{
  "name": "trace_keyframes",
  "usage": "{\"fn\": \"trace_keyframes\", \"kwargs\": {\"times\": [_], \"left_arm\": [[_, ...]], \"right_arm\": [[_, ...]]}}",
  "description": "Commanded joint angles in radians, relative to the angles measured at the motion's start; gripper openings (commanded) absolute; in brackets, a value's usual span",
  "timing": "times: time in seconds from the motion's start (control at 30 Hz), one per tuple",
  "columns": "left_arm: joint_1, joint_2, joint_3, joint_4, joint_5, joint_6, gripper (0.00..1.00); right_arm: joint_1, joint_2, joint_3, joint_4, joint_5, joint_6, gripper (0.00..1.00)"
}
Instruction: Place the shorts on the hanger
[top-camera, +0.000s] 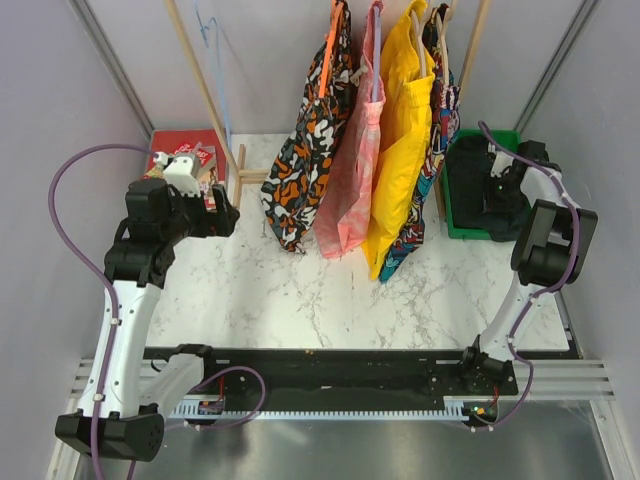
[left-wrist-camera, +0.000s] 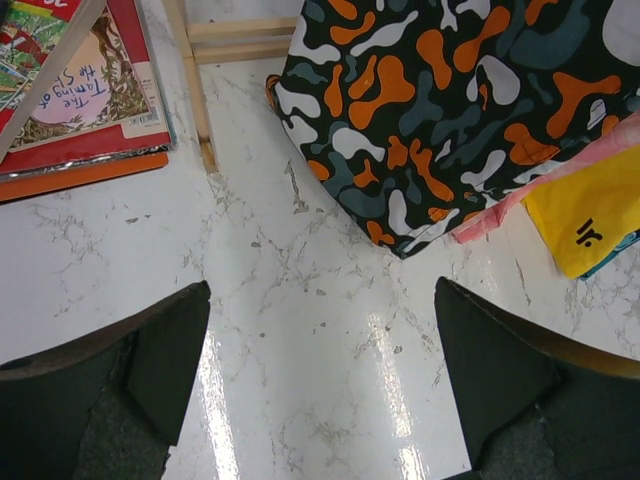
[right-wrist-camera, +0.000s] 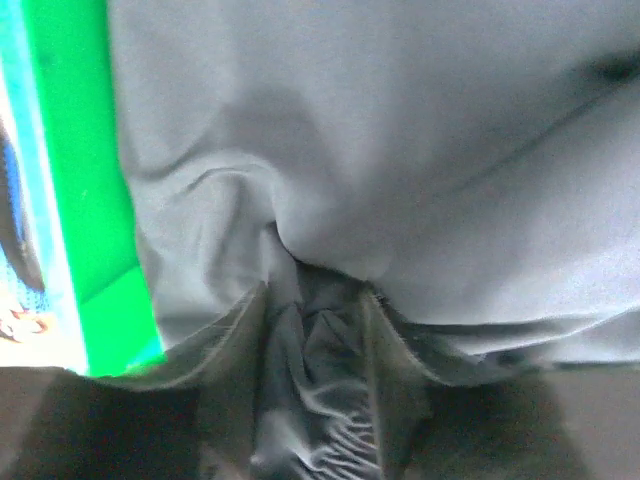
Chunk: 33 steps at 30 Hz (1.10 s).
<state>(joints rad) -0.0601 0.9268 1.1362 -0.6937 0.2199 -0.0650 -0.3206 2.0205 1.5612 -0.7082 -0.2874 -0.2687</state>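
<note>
The black shorts (top-camera: 468, 185) lie bunched in a green bin (top-camera: 465, 232) at the right. My right gripper (top-camera: 497, 190) is down in the bin. In the right wrist view the gripper (right-wrist-camera: 315, 340) is shut on a pinched fold of the shorts (right-wrist-camera: 400, 130), beside the bin's green wall (right-wrist-camera: 80, 200). The thin pale-blue wire hanger (top-camera: 215, 70) hangs at the back left by the wooden rack post. My left gripper (top-camera: 225, 215) is open and empty over the marble table; in the left wrist view the gripper (left-wrist-camera: 320, 370) has bare table between its jaws.
A wooden rack (top-camera: 205, 90) holds an orange-black-white patterned garment (top-camera: 315, 150), a pink one (top-camera: 350, 170) and a yellow one (top-camera: 400, 150) at the back middle. A flat stack of red books (top-camera: 185, 150) lies at the back left. The rack's foot (left-wrist-camera: 200, 110) lies near the left gripper.
</note>
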Motion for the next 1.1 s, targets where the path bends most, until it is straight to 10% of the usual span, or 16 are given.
{"fn": "trace_keyframes", "kwargs": {"times": [0.0,0.07,0.87,1.07], "left_arm": [[0.006,0.001,0.019,0.08,0.042,-0.048,0.99],[0.005,0.009,0.034,0.082,0.07,-0.039,0.99],[0.005,-0.025,0.143,0.174,0.578,0.148,0.99],[0.005,-0.052,0.122,0.177,0.651,0.154,0.97]], "right_arm": [[-0.001,-0.008,0.095,-0.086,-0.117,-0.023,0.13],[-0.002,-0.038,0.144,-0.115,-0.159,-0.015,0.0],[-0.069,-0.761,0.33,0.088,-0.639,0.591,0.0],[-0.031,-0.801,0.127,0.422,-0.886,0.962,0.0]]}}
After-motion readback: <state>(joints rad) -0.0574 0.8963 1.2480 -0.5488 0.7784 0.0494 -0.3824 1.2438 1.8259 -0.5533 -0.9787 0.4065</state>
